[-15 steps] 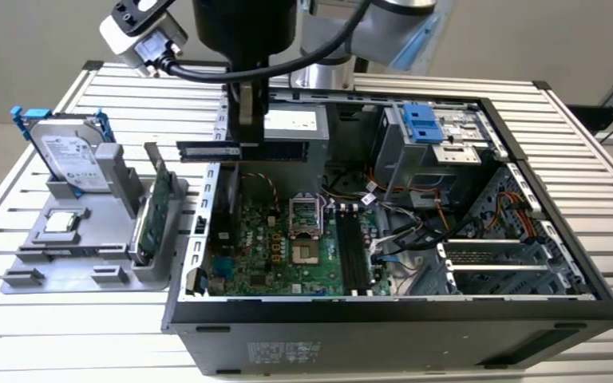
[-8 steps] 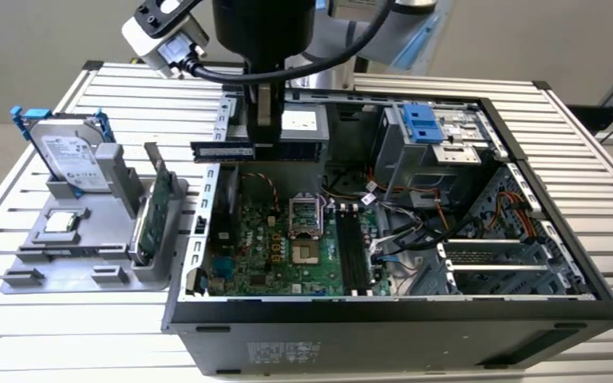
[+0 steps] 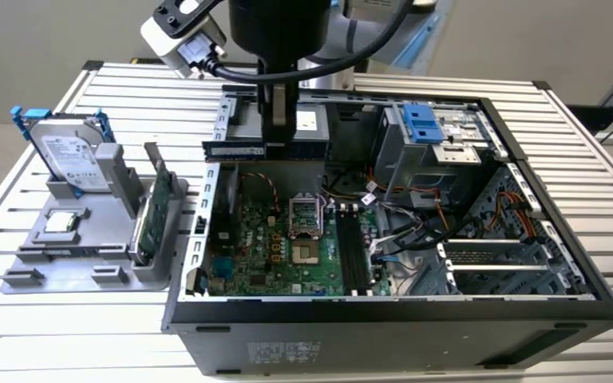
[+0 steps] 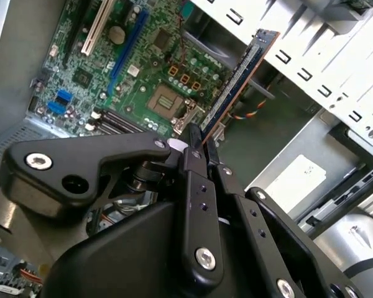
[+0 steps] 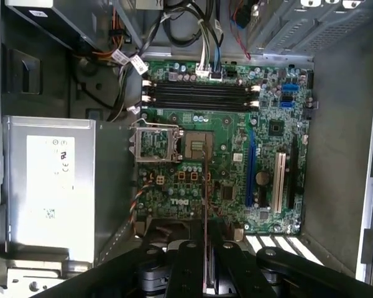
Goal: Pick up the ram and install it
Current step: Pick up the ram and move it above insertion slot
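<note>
At the upper centre of the exterior view, the arm points straight down over the open computer case, its claw clamped near the middle of the ram. The ram hangs level above the motherboard, crosswise to the memory slots in the first wrist view.

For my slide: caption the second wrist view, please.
The tool holds the ram above the motherboard.

Slatted table bears computer case and grey fixture
</note>
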